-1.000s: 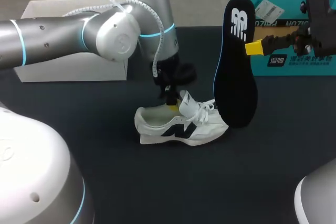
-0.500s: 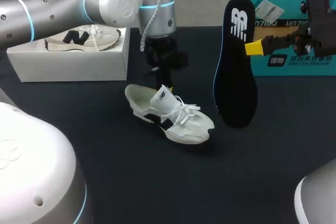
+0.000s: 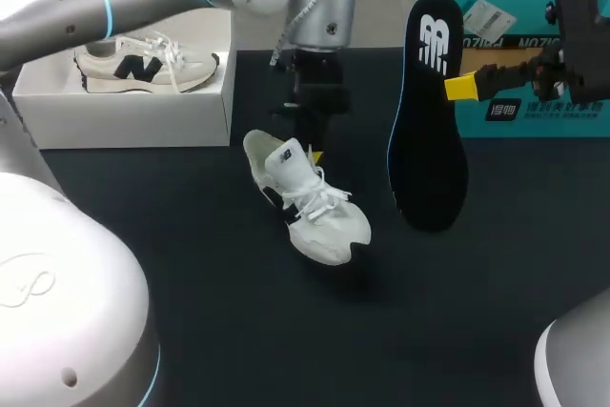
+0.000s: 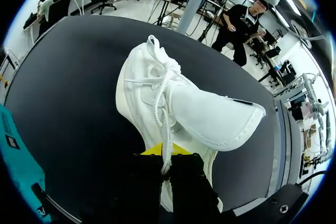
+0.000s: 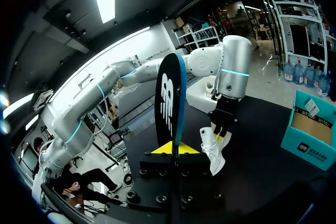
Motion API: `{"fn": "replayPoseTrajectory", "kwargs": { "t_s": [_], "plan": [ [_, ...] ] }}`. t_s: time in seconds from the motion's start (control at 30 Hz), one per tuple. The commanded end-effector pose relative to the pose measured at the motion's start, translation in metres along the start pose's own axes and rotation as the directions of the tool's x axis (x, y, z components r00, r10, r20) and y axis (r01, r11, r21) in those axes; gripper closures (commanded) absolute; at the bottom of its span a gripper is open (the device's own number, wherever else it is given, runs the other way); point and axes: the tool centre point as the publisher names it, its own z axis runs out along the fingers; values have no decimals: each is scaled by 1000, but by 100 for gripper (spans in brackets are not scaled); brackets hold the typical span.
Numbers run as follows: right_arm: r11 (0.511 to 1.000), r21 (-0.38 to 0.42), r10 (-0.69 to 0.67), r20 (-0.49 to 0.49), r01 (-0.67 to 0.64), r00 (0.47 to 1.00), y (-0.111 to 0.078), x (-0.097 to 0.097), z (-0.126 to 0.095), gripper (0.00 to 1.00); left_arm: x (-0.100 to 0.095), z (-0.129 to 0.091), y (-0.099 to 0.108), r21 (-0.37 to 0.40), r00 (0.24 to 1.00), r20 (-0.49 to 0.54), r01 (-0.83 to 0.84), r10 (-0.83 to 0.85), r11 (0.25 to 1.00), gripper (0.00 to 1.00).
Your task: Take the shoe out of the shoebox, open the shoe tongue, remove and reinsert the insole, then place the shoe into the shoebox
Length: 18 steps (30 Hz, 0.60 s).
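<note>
A white shoe [image 3: 307,199] with a dark side logo hangs heel-up and toe-down over the black mat. My left gripper [image 3: 312,152] is shut on the rim of its opening. In the left wrist view the shoe [image 4: 176,106] fills the space ahead of the left gripper [image 4: 167,153], with its tongue folded outward. My right gripper [image 3: 459,87] is shut on a black insole [image 3: 427,116] and holds it upright to the right of the shoe. The right wrist view shows the insole [image 5: 170,103] standing between the right gripper [image 5: 173,148] fingers, with the shoe [image 5: 214,149] beyond it.
A white shoebox [image 3: 133,111] at the back left holds a second white shoe [image 3: 143,59]. A teal box lid [image 3: 538,111] lies at the back right, also seen as the teal lid [image 5: 310,129] beside the right gripper. Black mat [image 3: 238,331] covers the table.
My left arm has swung right and back, lifting and turning the shoe so its toe points toward the front. The second shoe in the shoebox came into sight. The right arm kept still.
</note>
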Motion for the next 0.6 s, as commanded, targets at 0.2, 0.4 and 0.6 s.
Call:
{"fn": "replayPoseTrajectory", "kwargs": {
  "t_s": [0.2, 0.4, 0.6],
  "plan": [
    [1000, 3, 1, 0, -1, 1000, 2, -1, 3, 100, -3, -4, 4, -51, 949, -204, -257, 242, 965, 100],
    [1000, 3, 1, 0, -1, 1000, 2, -1, 3, 100, -9, -1, 19, -59, 945, -226, -257, 238, 965, 100],
    [1000, 3, 1, 0, -1, 1000, 2, -1, 3, 100, -13, -3, 22, -101, 944, -252, -247, 215, 964, 100]
  ]
}}
